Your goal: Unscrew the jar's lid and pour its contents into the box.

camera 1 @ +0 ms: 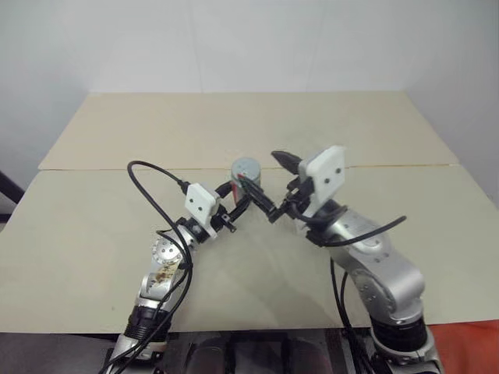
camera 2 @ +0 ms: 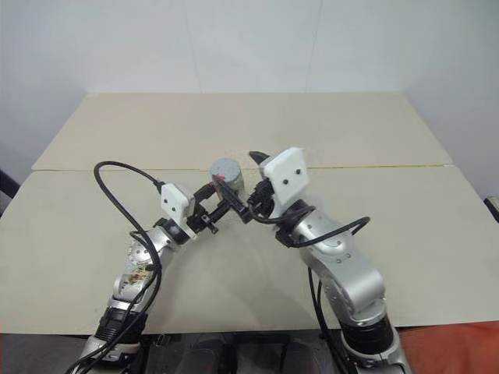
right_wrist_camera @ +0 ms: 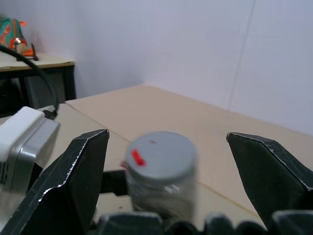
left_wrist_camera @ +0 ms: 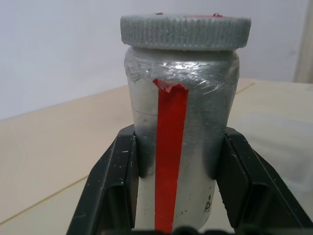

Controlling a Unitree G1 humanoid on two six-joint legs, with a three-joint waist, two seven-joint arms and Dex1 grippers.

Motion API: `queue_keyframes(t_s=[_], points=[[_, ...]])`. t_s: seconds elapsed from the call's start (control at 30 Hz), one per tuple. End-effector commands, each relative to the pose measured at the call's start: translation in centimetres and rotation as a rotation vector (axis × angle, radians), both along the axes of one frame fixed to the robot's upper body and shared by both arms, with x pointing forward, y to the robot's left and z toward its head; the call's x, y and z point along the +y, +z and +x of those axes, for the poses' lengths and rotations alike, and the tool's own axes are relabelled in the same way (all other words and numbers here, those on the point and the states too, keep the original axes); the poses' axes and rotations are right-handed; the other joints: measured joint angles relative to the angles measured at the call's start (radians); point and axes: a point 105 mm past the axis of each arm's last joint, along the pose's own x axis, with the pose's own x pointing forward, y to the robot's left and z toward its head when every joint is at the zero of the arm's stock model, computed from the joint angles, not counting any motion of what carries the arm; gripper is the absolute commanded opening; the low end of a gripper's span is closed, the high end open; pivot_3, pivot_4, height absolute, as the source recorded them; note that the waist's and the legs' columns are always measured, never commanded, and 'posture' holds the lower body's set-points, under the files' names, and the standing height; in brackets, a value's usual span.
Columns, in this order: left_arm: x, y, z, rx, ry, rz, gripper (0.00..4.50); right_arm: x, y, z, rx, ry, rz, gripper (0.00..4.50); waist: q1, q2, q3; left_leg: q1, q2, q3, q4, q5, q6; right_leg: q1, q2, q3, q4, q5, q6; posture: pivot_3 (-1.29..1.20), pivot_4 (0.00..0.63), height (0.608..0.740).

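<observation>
Beside held jar (camera 1: 245,173), spread right gripper (camera 1: 279,187)

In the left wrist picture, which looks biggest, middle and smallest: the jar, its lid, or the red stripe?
1. The jar, gripped by the left tool.
2. The lid, wider than the jar but much shorter.
3. The red stripe, long but thin.

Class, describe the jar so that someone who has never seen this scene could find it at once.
Start at the beige table and look just above its middle, where the two arms meet. There the left gripper is shut on the jar: a silvery-grey cylinder with a red stripe down its side and the ridged grey lid on top.
</observation>
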Motion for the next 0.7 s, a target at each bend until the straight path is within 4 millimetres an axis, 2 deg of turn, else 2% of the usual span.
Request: queue_keyframes(t_s=[0.03, 0.43, 0.53, 0.7], points=[[-0.7, 1.4, -0.9, -0.070, -0.039, -0.009, 1.87, 0.4, 1.1, 0.0, -0.073, 0.007, 0.007, 4.50, -0.002, 0.000, 0.000, 0.000, 0.000, 0.000, 0.000, 0.000, 0.000, 0.000, 0.000, 0.000, 0.000, 0.000, 0.000, 0.00, 0.150, 0.740], [-0.6, 1.5, -1.0, -0.078, -0.049, 0.016, 1.87, 0.5, 0.8, 0.7, -0.095, -0.006, -0.023, 4.50, -0.009, 0.000, 0.000, 0.000, 0.000, 0.000, -0.001, 0.000, 0.000, -0.001, 0.000, 0.001, 0.001, 0.000, 0.000, 0.00, 0.150, 0.740], [-0.7, 1.5, -1.0, -0.077, -0.057, 0.018, 1.87, 0.5, 0.7, 0.8, -0.092, -0.009, -0.024, 3.92, -0.009, 0.000, 0.000, 0.000, 0.001, 0.000, -0.001, 0.000, 0.000, -0.001, 0.000, 0.001, 0.001, 0.000, 0.000, 0.00, 0.150, 0.740], [-0.8, 1.7, -1.0, -0.080, -0.068, 0.014, 1.87, 0.5, -0.1, 0.9, -0.084, -0.013, -0.067, 2.38, -0.010, 0.000, 0.000, 0.000, 0.001, 0.000, -0.001, 0.000, 0.000, -0.002, 0.000, 0.001, 0.001, 0.000, 0.000, 0.00, 0.150, 0.740]])
